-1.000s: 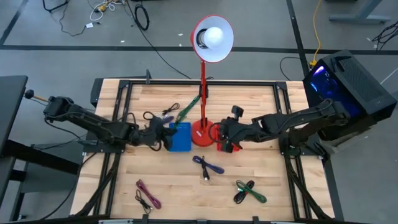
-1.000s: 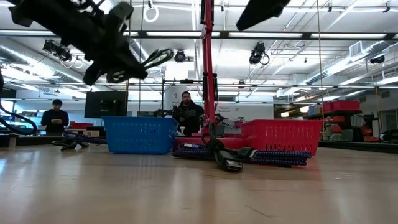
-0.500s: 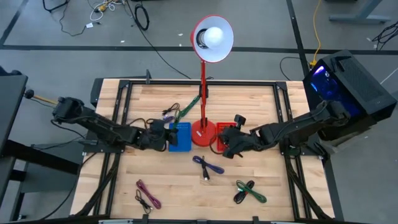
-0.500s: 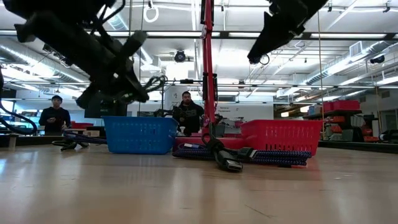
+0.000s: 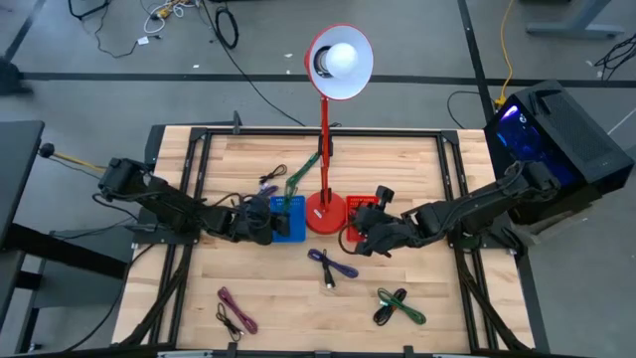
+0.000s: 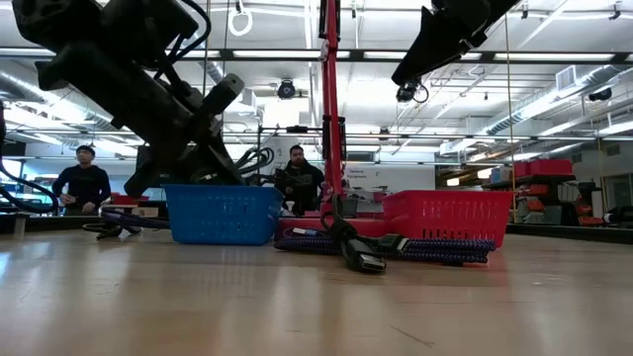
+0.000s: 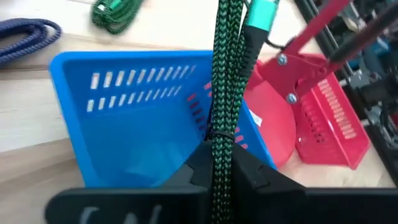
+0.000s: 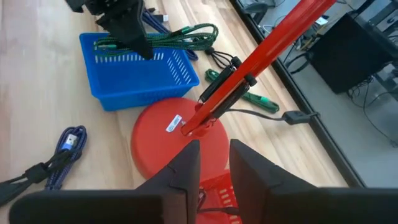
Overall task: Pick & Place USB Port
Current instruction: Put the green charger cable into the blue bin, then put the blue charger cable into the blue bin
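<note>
While the left gripper (image 7: 221, 163) pinches a green cable (image 7: 225, 74) right over the blue bin (image 7: 134, 118), right gripper (image 8: 214, 163) hangs w/ fingers slightly apart, empty, beside it.

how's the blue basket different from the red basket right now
Colour: the blue basket is blue, the red basket red.
Place: the blue one sits on the left arm's side of the lamp base, the red one on the right arm's side.
Activity: the left gripper holds a green cable over the blue basket; the right gripper holds nothing beside the red.
Both are slotted plastic baskets, upright on the table.
</note>
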You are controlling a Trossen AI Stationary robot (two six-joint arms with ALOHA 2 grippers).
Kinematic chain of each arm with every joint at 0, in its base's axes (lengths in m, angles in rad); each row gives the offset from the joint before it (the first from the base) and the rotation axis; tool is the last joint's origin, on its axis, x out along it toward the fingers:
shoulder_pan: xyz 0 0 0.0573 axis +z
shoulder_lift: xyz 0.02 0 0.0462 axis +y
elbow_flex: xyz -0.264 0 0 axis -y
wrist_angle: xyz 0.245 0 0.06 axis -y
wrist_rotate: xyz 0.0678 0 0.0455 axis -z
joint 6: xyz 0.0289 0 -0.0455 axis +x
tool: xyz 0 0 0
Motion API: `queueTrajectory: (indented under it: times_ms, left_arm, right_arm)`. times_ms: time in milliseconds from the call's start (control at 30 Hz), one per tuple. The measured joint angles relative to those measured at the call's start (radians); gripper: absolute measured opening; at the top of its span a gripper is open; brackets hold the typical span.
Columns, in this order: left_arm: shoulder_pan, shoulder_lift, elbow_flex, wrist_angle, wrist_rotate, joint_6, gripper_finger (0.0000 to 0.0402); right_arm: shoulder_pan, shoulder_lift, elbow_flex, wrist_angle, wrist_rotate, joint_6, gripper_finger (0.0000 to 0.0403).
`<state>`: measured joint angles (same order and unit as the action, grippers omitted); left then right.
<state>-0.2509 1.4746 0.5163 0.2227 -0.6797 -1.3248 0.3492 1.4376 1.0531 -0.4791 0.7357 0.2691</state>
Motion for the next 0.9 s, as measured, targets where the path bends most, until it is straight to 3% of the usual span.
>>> queueTrajectory:
  times_ms: [267,533,767,900]
  left_arm:
    - [0.004,0.0,0.0,0.0,0.008,0.009,0.0136]
    - [0.021,0.0,0.0,0.035,0.007,0.03,0.0187]
    - [0.085,-0.085,0.0,0.122,0.044,0.381,0.0189]
    - [0.147,-0.21,0.001,-0.017,0.136,0.622,0.0184]
  right_arm:
    - [0.0,0.0,0.0,0.008,0.016,-0.001,0.0086]
    - [-0.001,0.0,0.0,0.007,0.016,-0.001,0.0086]
    - [0.0,0.0,0.0,-0.009,0.012,0.001,0.0086]
    - [0.0,0.0,0.0,-0.011,0.008,0.008,0.0086]
